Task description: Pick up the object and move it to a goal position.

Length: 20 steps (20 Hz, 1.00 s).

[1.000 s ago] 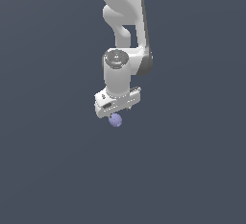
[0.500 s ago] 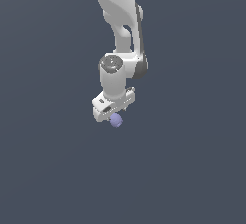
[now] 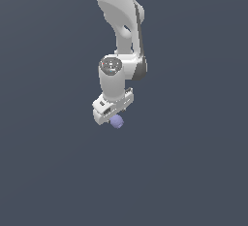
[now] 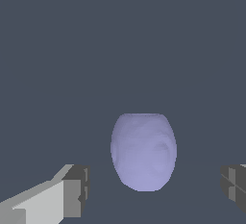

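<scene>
The object is a small lavender-blue barrel-shaped thing, seen in the exterior view just under the white gripper (image 3: 114, 118). In the wrist view the object (image 4: 143, 152) sits between the two fingertips, with a gap on each side. Both fingers are cut by the frame edge. The gripper (image 4: 153, 188) is open and straddles the object without touching it. The arm hangs above it, wrist pointing down.
A plain dark grey-blue surface (image 3: 193, 171) fills the rest of both views. No other objects, containers or edges show. No goal marker shows.
The arm's wrist has shifted slightly down and towards the exterior view's left over the last second. The object has stayed at the same spot.
</scene>
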Motion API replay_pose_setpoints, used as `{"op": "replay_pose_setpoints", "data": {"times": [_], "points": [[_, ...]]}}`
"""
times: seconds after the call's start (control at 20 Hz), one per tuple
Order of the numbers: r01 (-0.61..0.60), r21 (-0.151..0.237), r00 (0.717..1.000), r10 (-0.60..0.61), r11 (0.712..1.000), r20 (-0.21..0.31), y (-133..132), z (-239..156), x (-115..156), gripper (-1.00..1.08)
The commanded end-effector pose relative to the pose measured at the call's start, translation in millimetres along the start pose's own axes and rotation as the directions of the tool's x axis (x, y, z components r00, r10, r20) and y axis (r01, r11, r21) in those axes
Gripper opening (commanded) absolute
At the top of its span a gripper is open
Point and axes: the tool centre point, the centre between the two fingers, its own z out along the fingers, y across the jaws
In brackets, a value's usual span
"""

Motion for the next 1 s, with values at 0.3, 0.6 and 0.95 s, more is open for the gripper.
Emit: {"op": "replay_pose_setpoints", "data": {"times": [0.3,0.6,0.95], "points": [[0.002,0.000,1.000,-0.002,1.000,0.000,0,16,0,1.00],[0.004,0.000,1.000,-0.004,1.000,-0.001,-1,44,-1,1.00],[0.004,0.000,1.000,-0.004,1.000,-0.001,0,50,0,-1.00]]}}
